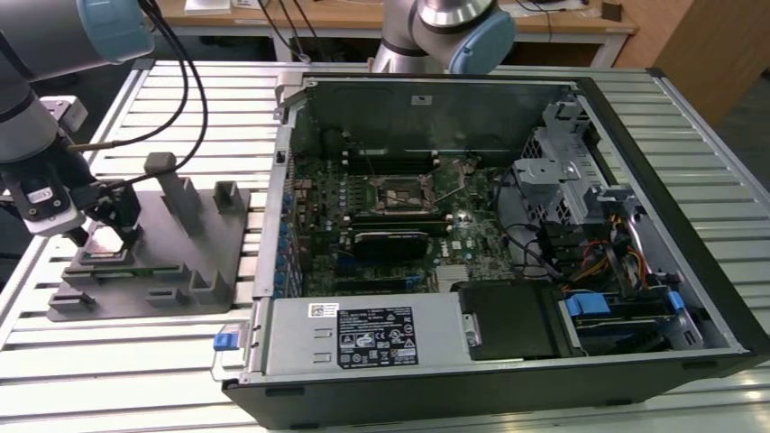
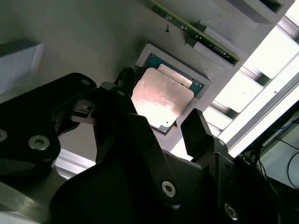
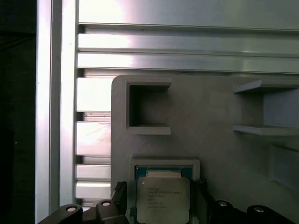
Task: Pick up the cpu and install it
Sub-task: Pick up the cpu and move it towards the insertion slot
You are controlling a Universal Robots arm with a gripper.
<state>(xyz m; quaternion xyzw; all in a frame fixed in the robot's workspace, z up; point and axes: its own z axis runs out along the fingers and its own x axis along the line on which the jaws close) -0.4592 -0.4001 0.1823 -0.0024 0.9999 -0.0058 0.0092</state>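
Closest, the claw (image 2: 158,122) hangs open straight over the cpu (image 2: 161,98), one finger on either side of the chip, neither seeming to touch it. The cpu lies flat, silver face up, in a square recess of the grey tray (image 3: 215,107). The tray rests on the slatted bench (image 1: 121,361) at the exterior view's left. Farther off stands the open case (image 1: 421,113), its socket (image 1: 401,192) well apart from the claw.

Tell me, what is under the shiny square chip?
The chip lies in a square pocket of the grey tray. A green rim shows around its metal top in both wrist views. The pocket's floor beneath is covered by the chip, so it cannot be seen.
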